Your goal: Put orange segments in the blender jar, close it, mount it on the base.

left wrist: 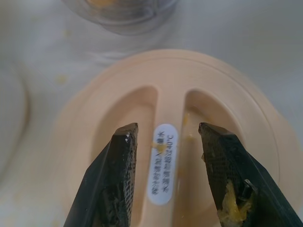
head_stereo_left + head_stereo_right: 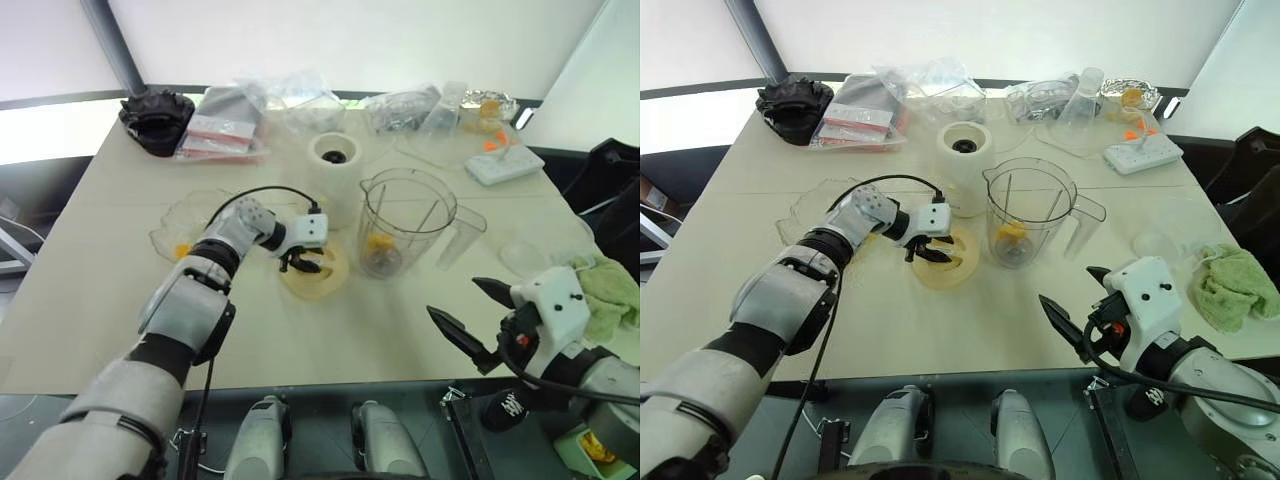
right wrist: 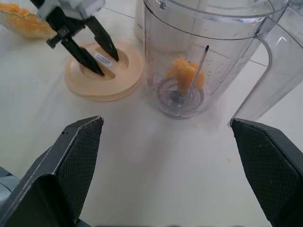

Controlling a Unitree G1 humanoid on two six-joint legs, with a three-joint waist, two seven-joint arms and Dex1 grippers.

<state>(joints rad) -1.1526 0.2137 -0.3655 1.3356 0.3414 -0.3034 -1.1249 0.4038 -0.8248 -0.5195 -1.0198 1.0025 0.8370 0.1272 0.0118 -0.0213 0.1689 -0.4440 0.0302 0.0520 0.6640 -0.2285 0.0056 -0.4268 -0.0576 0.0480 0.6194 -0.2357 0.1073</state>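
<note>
The left gripper [image 3: 91,49] straddled the lid [image 3: 105,71] ridge, unclosed, at the blender jar's [image 3: 199,56] nine o'clock; the right gripper [image 2: 1080,310] waited wide open.

Left arm [image 2: 190,300]: pale grey and white shell segments, black joint bands between them, a thin black cable looping over the forearm to the wrist. White boxy wrist block carries the left pincer [image 2: 301,262], two black tapering fingers [image 1: 116,179] with cross-hatched inner pads (yellowish smear on one tip). Right pincer [image 2: 470,320], at 4 o'clock in the head views: same black pointed fingers [image 3: 71,170], white rounded housing with small dark screws, black cable, a red dot near its base.
</note>
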